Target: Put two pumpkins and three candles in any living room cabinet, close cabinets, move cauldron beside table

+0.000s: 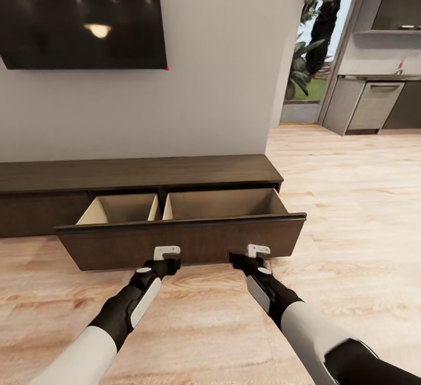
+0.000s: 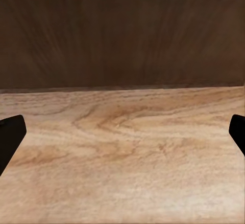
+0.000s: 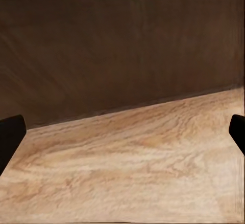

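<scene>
We face the cabinet, drawer out; left gripper and right gripper sit near its front, jaws apparently spread.

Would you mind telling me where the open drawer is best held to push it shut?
Probably its flat front panel, approached from the room side. No handle shows, so press rather than grip. Left end effector and right end effector, both open, already face it.
</scene>
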Available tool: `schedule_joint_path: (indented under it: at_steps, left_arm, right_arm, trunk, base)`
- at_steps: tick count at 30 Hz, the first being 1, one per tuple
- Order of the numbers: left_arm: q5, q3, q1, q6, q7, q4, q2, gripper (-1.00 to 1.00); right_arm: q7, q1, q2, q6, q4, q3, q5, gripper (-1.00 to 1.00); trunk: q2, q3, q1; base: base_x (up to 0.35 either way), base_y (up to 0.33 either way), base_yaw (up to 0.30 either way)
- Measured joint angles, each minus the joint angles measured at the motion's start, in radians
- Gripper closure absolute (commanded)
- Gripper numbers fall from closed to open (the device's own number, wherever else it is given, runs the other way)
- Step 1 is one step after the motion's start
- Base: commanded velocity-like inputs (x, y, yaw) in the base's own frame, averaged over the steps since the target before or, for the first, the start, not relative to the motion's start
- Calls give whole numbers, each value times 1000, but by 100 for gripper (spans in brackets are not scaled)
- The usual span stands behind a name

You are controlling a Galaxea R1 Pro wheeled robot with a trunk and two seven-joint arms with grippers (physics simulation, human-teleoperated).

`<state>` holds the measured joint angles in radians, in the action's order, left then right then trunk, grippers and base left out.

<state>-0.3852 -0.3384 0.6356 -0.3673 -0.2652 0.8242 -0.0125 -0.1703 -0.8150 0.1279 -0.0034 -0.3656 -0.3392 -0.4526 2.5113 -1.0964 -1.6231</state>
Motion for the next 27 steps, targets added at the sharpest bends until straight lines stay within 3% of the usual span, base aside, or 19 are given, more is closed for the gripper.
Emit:
schedule_joint_path:
  at_steps: [3, 13, 18, 27]
  left_arm:
    - [0, 0, 0, 16, 0, 0, 1, -100]
    - [0, -6, -1, 41, 0, 0, 3, -100]
    - [1, -15, -1, 46, 0, -6, 3, -100]
    - [1, -15, -1, 46, 0, -8, 3, -100]
  right_arm:
    - [-1, 1, 0, -34, 42, 0, 3, -100]
    - [-1, 0, 0, -51, 55, -3, 5, -100]
    - [89, 0, 0, -68, 45, -1, 3, -100]
    - [110, 1, 0, -134, 56, -2, 2, -100]
  trunk:
    - [1, -12, -1]
    - [1, -12, -1]
    - [1, -12, -1]
    - [1, -12, -1]
  base:
    - [0, 0, 0]
    - [3, 0, 0]
    - [175, 29, 0]
    - [88, 4, 0]
